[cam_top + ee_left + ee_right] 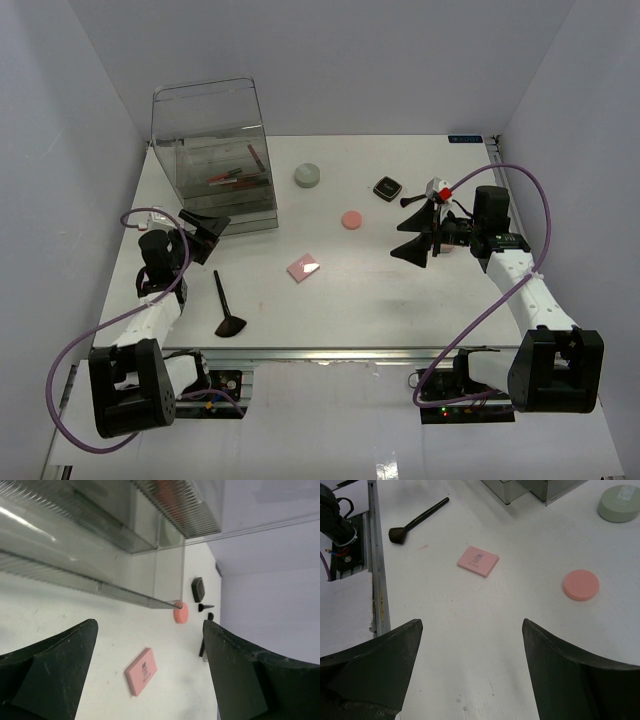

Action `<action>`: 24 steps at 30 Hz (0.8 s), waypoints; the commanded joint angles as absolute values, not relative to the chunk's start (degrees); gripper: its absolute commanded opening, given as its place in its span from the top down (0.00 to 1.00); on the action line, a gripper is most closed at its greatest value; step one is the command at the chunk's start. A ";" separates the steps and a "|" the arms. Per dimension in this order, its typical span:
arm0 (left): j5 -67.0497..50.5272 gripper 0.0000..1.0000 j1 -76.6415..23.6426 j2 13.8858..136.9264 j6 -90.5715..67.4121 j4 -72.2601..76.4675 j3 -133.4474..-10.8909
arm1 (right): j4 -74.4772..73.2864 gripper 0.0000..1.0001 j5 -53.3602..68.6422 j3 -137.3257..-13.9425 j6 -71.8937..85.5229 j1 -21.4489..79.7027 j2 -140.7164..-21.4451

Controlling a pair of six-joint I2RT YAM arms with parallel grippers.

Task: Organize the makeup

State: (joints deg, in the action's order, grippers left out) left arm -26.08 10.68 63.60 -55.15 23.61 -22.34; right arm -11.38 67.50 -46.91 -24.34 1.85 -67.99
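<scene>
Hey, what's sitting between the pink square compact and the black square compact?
The pink disc lies right on the line between the pink square compact and the black square compact. The top external view shows it best.

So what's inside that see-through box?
Inside the clear box lie a few slim red-and-black sticks. Glare on its walls hides whether anything else sits deeper in.

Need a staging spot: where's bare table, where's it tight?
Widest bare patch: front centre, bordered by pink square compact, brush and right gripper. Also the back strip behind grey jar. Crowded: drawer box front by left gripper; black compact beside the right gripper.
</scene>
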 commanded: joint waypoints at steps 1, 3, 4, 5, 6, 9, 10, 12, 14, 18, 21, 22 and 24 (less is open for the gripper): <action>-20.93 0.04 10.63 58.63 -50.47 3.38 -27.42 | -9.78 0.13 63.17 -46.73 -22.79 1.52 -67.97; -18.45 0.06 10.63 57.10 -49.68 -3.25 -29.20 | -9.67 0.14 58.56 -46.92 -21.83 1.49 -67.77; -17.85 0.07 10.63 56.10 -49.57 -5.72 -29.78 | -9.72 0.14 55.72 -47.03 -21.56 1.49 -67.72; -17.28 0.08 10.65 55.08 -49.48 -8.41 -30.28 | -9.76 0.14 53.21 -47.11 -21.32 1.49 -67.66; -16.47 0.10 10.71 53.91 -49.68 -12.07 -30.57 | -9.76 0.14 51.94 -47.12 -21.14 1.48 -67.58; -10.70 0.18 10.55 50.07 -52.75 -20.27 -32.32 | -9.76 0.14 50.47 -47.28 -20.83 1.24 -67.26; -8.57 0.20 10.50 49.57 -53.47 -24.38 -33.47 | -9.76 0.13 50.55 -47.28 -20.78 1.18 -67.03; -5.26 0.21 10.33 50.01 -53.99 -31.39 -35.46 | -9.76 0.13 50.73 -47.39 -20.63 1.06 -66.73; -3.11 0.22 10.06 51.16 -53.22 -36.97 -36.11 | -9.79 0.13 50.80 -47.53 -20.53 1.05 -66.43; -1.67 0.26 8.43 51.73 -51.28 -38.57 -33.84 | -9.93 0.12 50.96 -47.80 -20.39 1.05 -65.77; -1.20 0.26 5.29 54.54 -51.09 -39.69 -33.02 | -9.93 0.12 51.33 -47.72 -20.22 1.00 -65.39; -0.59 0.26 4.10 55.68 -50.93 -40.16 -33.22 | -9.93 0.12 51.43 -47.72 -20.21 0.97 -65.30; 3.46 0.25 1.01 57.72 -50.02 -41.29 -34.69 | -10.02 0.11 51.68 -47.81 -20.21 0.97 -65.22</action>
State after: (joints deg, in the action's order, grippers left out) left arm -2.43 5.62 54.55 -51.81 -36.76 -33.32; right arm -11.38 51.05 -46.92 -20.97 1.23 -66.76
